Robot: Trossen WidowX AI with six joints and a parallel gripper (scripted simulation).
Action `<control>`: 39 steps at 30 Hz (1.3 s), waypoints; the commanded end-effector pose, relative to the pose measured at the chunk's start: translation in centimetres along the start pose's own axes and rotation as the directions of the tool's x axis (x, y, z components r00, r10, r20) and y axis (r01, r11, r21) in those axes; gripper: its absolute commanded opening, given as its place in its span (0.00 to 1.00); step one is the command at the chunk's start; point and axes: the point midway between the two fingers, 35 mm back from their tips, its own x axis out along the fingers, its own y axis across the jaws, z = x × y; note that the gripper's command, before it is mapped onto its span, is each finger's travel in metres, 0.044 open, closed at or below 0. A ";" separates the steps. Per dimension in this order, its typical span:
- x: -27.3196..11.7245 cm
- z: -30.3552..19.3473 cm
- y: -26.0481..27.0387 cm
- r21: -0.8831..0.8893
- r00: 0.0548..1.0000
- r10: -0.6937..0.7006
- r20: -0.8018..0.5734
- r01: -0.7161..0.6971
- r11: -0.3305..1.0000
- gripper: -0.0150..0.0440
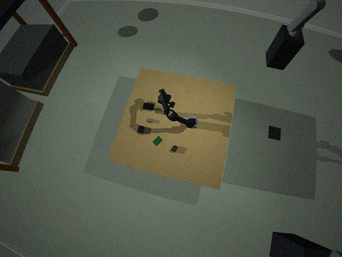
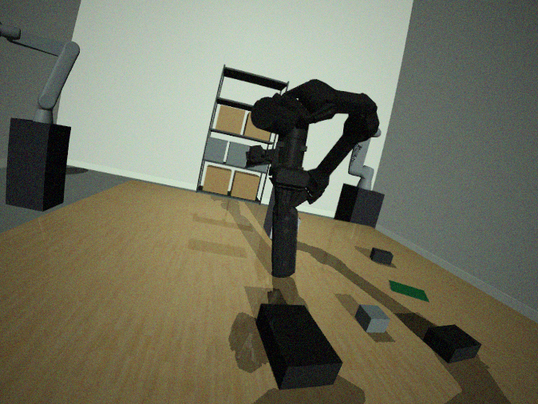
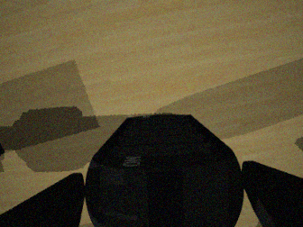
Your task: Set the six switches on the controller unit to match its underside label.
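The dark controller unit (image 2: 284, 243) (image 3: 164, 180) is held between the fingers of my gripper (image 2: 292, 196) (image 3: 164, 177). In the exterior view it hangs down long and nearly upright under the gripper, its lower end low over the bench; whether that end touches the bench I cannot tell. In the wrist view it fills the space between both fingers. Its faces are very dark there, with only a small patch of faint pale marks, too blurred to read. The rocker settings and the label squares cannot be read in any view.
On the bench (image 1: 204, 165) (image 2: 130, 304) lie a large black box (image 1: 148, 106) (image 2: 299, 338), a grey block (image 1: 149, 120) (image 2: 373, 319), a black block (image 1: 141, 129) (image 2: 452, 342), a green plate (image 1: 157, 140) (image 2: 408, 290) and a small dark block (image 1: 174, 148) (image 2: 381, 255). The large box is nearest the held unit.
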 end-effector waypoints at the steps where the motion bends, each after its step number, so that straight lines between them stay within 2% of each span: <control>1: 0.6 0.5 -0.2 0.008 1.000 -0.015 0.010 0.015 1.000 0.83; 39: 1.3 3.2 -0.2 0.008 0.998 -0.015 0.066 0.014 1.000 0.83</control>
